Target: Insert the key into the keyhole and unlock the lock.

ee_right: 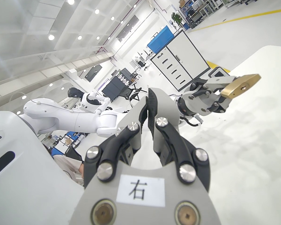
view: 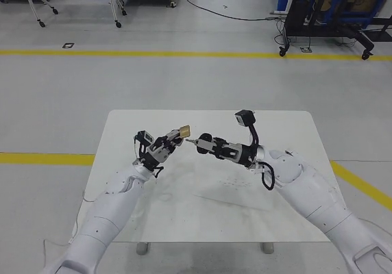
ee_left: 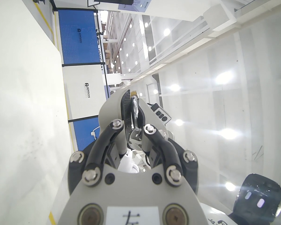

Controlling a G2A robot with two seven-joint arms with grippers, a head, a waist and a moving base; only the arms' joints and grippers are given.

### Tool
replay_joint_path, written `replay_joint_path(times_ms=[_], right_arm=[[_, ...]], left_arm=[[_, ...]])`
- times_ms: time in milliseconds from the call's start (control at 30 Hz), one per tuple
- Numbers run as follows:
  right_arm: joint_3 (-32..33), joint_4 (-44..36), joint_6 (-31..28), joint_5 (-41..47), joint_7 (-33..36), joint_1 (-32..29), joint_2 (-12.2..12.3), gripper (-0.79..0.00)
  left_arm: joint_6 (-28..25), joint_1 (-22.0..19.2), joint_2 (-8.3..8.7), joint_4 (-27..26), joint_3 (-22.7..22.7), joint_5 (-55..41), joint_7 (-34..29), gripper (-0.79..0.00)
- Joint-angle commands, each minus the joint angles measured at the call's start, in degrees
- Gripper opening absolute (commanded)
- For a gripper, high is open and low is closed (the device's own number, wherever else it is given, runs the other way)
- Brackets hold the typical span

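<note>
The brass lock [view: 184, 130] hangs above the white table [view: 216, 205], its shackle [ee_left: 134, 111] pinched between the left gripper [view: 173, 141] fingers [ee_left: 125, 105]. Just beside it but not touching, the key [view: 192, 142] pokes from the right gripper [view: 200, 143], whose fingers are pressed together on it.

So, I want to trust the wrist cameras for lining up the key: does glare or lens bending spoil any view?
Left wrist view: ceiling lamps flare into bright blobs and the table edge bends, yet the lock in the left pincer stands out. Right wrist view: lamp flare lies away from the evenly lit lock. Top view: even light, no glare.
</note>
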Motion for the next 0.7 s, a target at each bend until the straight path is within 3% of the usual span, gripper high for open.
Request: replay_joint_path(times_ms=[0,167,433,667], right_arm=[[-0.6,0.1,0.1,-0.3,-0.1,0.3,-0.4,-0.785],[-2.9,2.7,-2.9,-0.7,-1.5,1.1,-2.0,-0.785],[-5.7,9.8,-9.0,-4.1,-9.2,2.4,-5.1,-0.785],[-6.6,12.8,-7.7,-13.1,-16.8,3.6,-7.4,-0.785]], left_arm=[[1.3,0.1,-0.21,0.3,-0.4,-2.9,-1.3,-0.785],[4.5,-0.3,-0.79,1.6,-0.6,-6.6,-4.8,-0.785],[7.8,-1.3,-1.76,3.7,-0.4,-10.4,-10.1,-0.785],[9.4,-2.2,-2.41,5.3,0.1,-10.3,-13.0,-0.785]])
